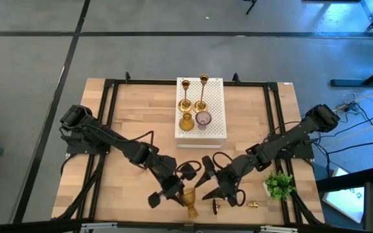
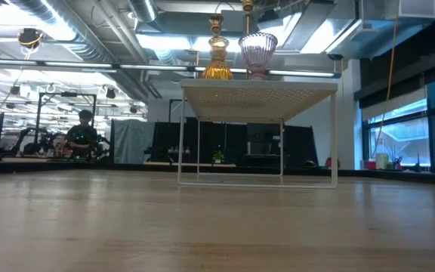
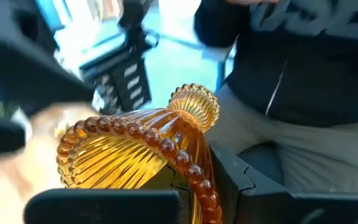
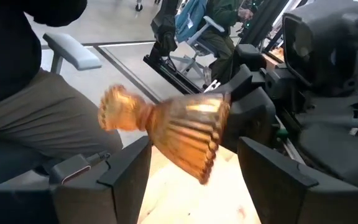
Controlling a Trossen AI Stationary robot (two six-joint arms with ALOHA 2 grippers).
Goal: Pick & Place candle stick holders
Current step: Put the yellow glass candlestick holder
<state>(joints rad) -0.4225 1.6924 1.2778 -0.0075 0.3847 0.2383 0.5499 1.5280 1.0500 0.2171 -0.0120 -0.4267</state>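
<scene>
My left gripper [image 1: 181,191] pinches an amber glass holder [image 1: 190,199] near the table's [image 1: 135,110] front edge; my right gripper [image 1: 207,182] stands spread just beside it. The white perforated box [image 1: 215,129] carries four holders.

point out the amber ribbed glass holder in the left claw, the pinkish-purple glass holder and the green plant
amber ribbed glass holder [image 3: 123,155], left wrist view, bowl
pinkish-purple glass holder [image 2: 257,51], low view, bowl
small green plant [image 1: 280,185], high view, leaves

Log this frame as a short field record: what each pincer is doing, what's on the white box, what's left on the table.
left pincer: shut on amber glass holder, near table's front edge
right pincer: open, beside that holder, holding nothing
white perforated box: carries two brass candlesticks, one amber goblet, one purple goblet
table: brass candlestick lying on its side
green plant: right front
</scene>
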